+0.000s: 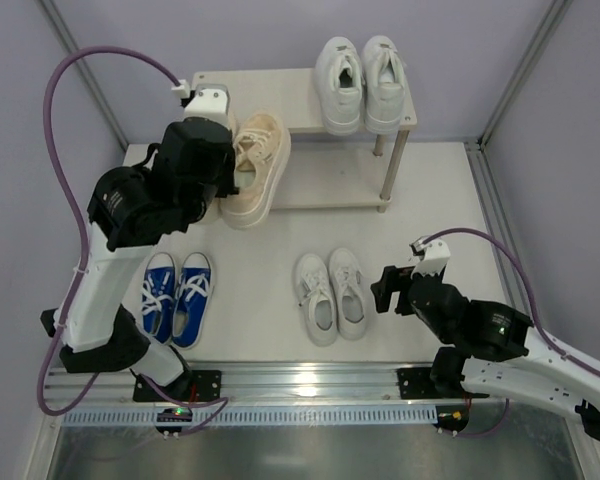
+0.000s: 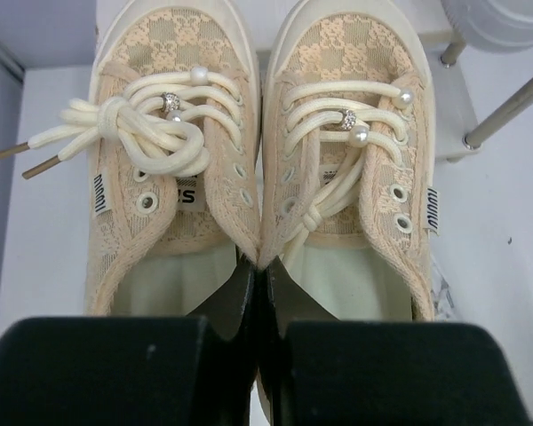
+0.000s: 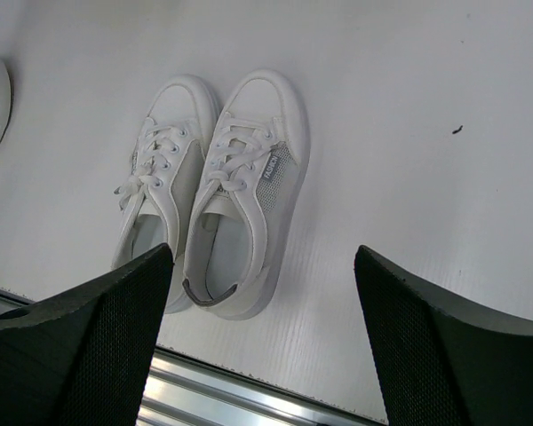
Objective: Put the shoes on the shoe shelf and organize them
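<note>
My left gripper [image 2: 260,266] is shut on the two touching inner walls of the beige canvas pair [image 2: 258,142] and holds both shoes together. In the top view this pair [image 1: 258,165] hangs at the left end of the shoe shelf [image 1: 330,190], over its lower board, with my left gripper [image 1: 230,172] mostly hidden under the wrist. The large white pair [image 1: 360,80] stands on the top board at the right. The blue pair [image 1: 177,295] and the smaller white pair [image 1: 330,295] stand on the floor. My right gripper [image 1: 385,290] is open and empty, just right of the smaller white pair [image 3: 218,195].
The shelf's silver legs [image 1: 390,165] stand at its right end. A metal rail [image 1: 300,385] runs along the near edge behind both arm bases. A purple cable [image 1: 60,130] loops left of the left arm. Side walls close in the floor.
</note>
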